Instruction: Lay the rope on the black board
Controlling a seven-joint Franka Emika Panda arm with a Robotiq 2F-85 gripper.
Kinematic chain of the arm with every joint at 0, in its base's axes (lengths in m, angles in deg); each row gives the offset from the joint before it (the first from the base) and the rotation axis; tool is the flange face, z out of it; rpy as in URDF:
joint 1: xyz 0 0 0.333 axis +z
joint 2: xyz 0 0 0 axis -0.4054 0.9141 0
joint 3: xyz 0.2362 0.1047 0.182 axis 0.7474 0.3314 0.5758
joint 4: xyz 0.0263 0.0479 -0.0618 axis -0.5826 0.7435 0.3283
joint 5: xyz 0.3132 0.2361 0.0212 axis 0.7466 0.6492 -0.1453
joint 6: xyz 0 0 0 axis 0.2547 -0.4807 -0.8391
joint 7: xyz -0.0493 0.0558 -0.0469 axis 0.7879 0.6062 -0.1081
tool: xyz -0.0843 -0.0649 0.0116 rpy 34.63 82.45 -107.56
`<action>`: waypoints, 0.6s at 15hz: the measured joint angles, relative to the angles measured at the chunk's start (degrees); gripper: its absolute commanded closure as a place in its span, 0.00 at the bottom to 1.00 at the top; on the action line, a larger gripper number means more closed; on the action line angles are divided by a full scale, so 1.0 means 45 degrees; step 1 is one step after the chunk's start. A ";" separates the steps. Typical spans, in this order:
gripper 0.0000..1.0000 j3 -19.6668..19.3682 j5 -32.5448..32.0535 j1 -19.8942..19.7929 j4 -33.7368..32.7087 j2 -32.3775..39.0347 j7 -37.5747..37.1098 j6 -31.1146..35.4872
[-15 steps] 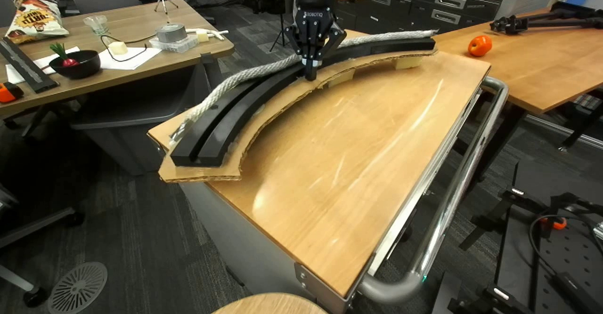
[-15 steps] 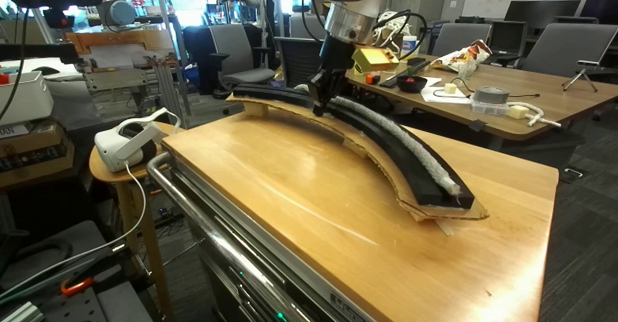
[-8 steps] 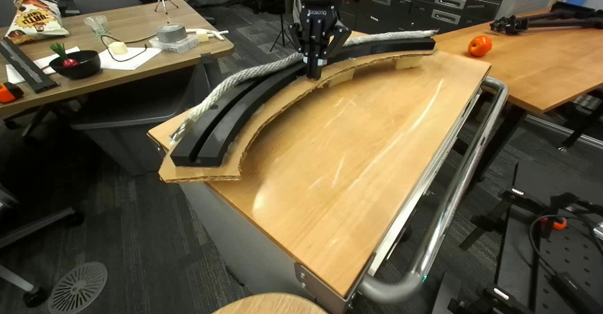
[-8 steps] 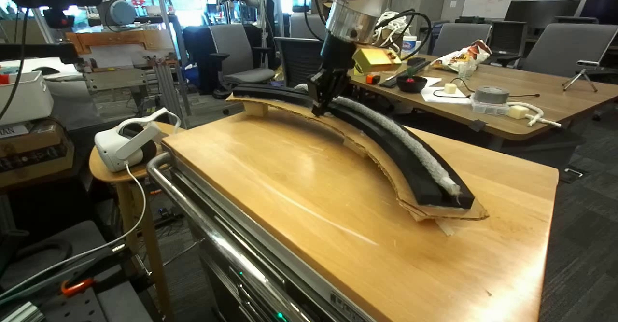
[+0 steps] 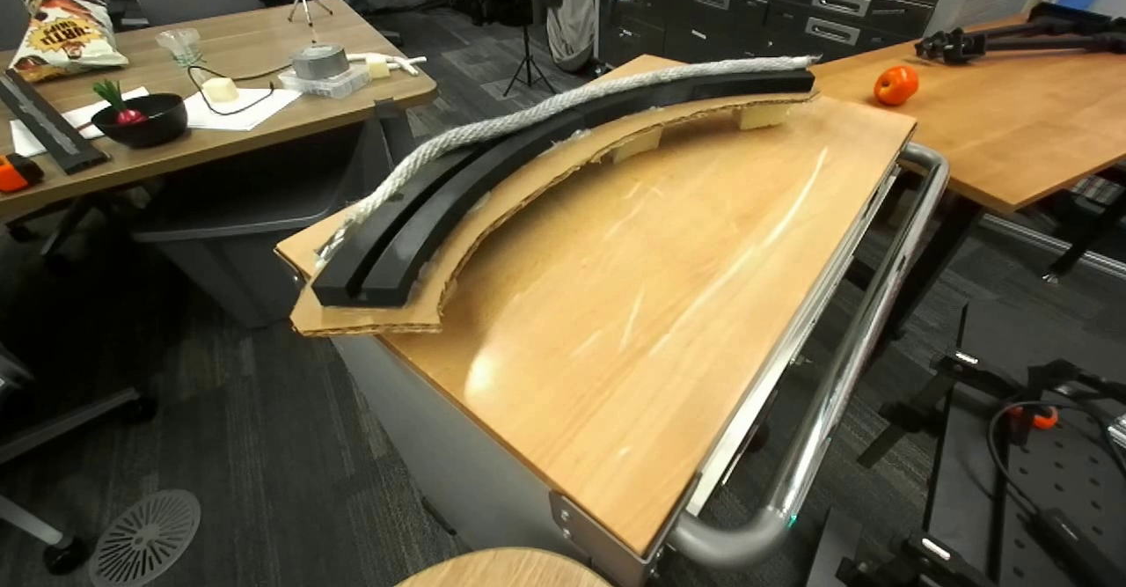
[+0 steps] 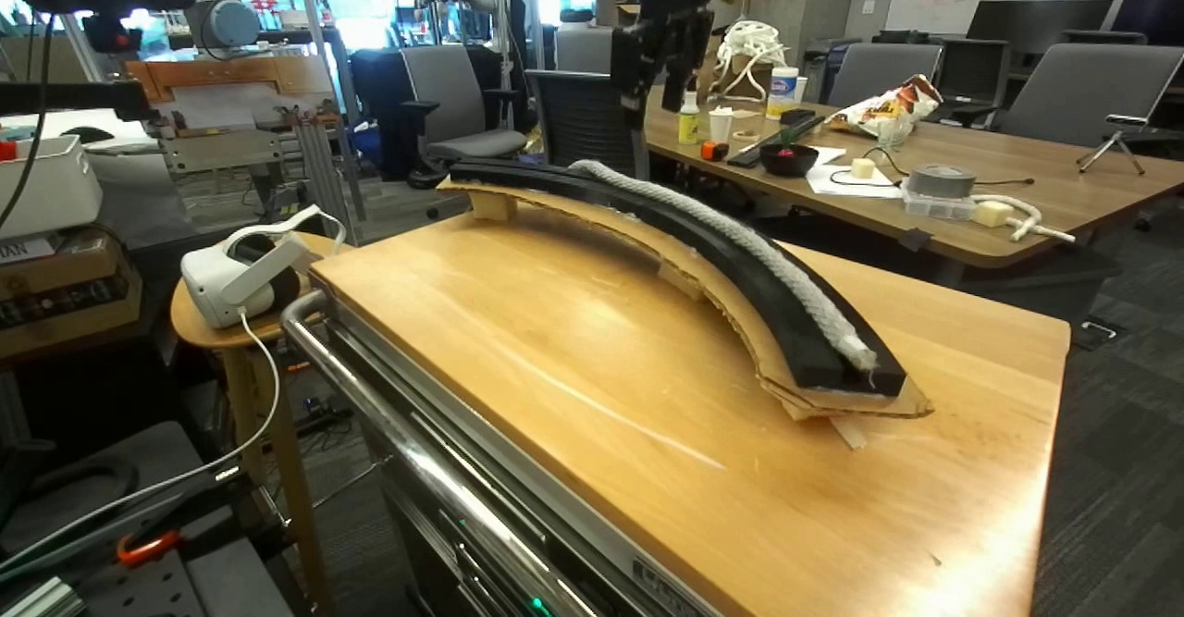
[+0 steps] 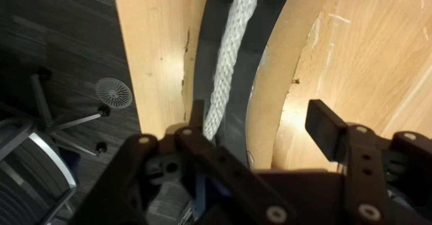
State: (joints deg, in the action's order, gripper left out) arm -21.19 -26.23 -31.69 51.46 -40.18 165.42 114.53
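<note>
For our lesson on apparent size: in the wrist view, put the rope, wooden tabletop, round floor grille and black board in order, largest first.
1) Wooden tabletop
2) Black board
3) Rope
4) Round floor grille, farther away

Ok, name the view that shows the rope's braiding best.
The wrist view: it looks down closely on the rope, so its braiding appears largest, though neither end shows. Both exterior views show more of its length, only smaller.
</note>
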 measured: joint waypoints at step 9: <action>0.00 0.0472 -0.2977 0.2086 -0.2273 0.0798 -0.1982 -0.0558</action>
State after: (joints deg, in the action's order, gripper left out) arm -19.07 -39.62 -22.30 41.23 -36.59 156.50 112.02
